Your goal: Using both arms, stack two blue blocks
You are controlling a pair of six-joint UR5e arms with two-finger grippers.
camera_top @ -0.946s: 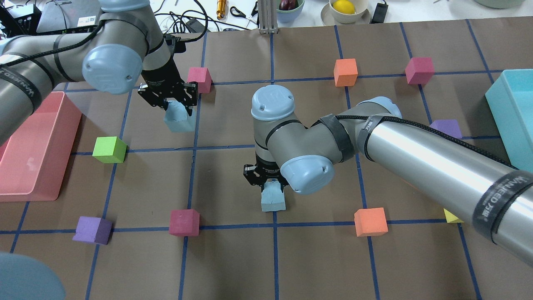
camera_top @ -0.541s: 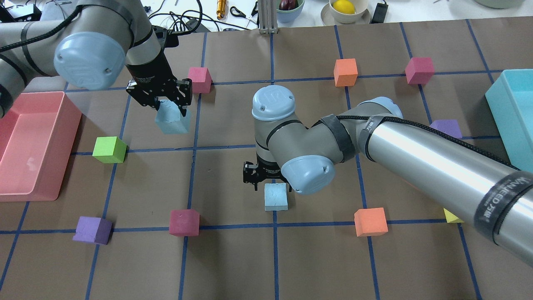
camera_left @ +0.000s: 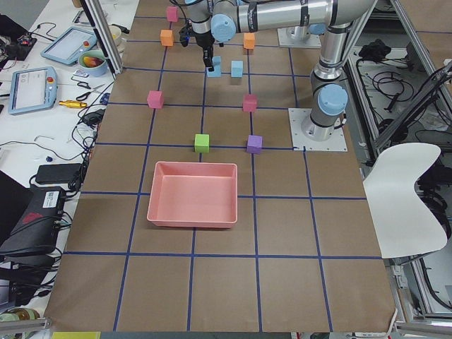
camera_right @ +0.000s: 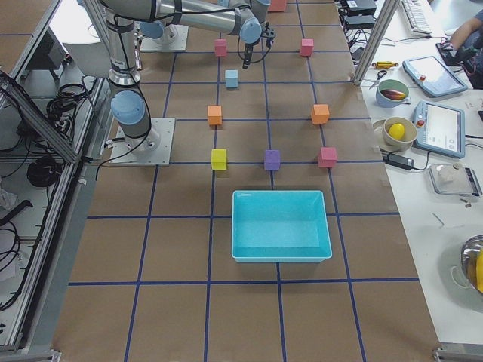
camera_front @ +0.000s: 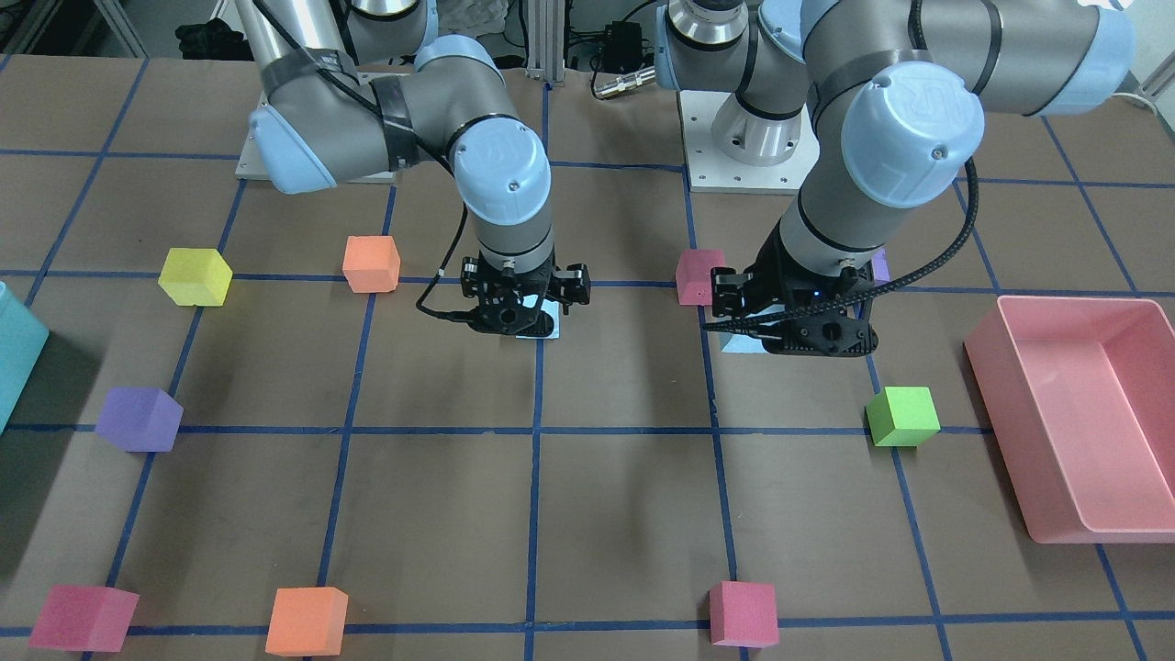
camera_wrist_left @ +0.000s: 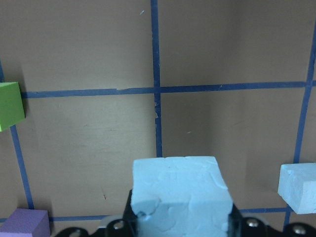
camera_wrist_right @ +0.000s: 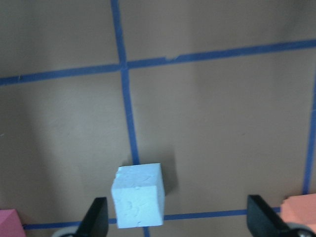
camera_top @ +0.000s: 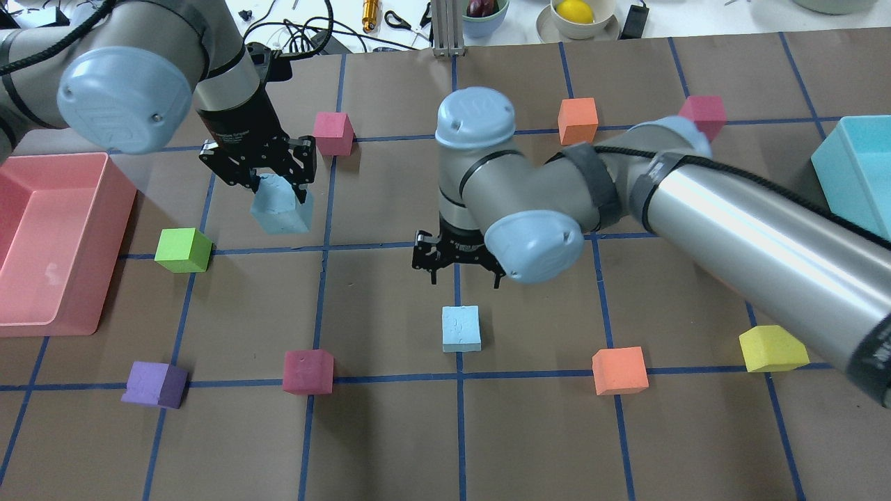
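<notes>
My left gripper (camera_top: 278, 193) is shut on a light blue block (camera_top: 282, 214) and holds it above the table at the left; the block fills the bottom of the left wrist view (camera_wrist_left: 180, 197). A second light blue block (camera_top: 461, 328) sits on the table at a blue tape line near the centre. My right gripper (camera_top: 463, 280) is open and empty, raised above and just beyond that block. In the right wrist view the block (camera_wrist_right: 139, 195) lies between the spread fingertips (camera_wrist_right: 96, 219), nearer the left one. It also shows at the left wrist view's right edge (camera_wrist_left: 297, 187).
A pink tray (camera_top: 104, 209) stands at the left edge and a teal bin (camera_top: 832, 181) at the right. Loose blocks lie around: green (camera_top: 182, 250), magenta (camera_top: 307, 371) (camera_top: 333, 132), orange (camera_top: 619, 370) (camera_top: 578, 120), yellow (camera_top: 773, 348), purple (camera_top: 154, 384).
My right gripper let go of its blue block on the table, opened and rose away from it. My left gripper drifted a little left, still holding its block.
</notes>
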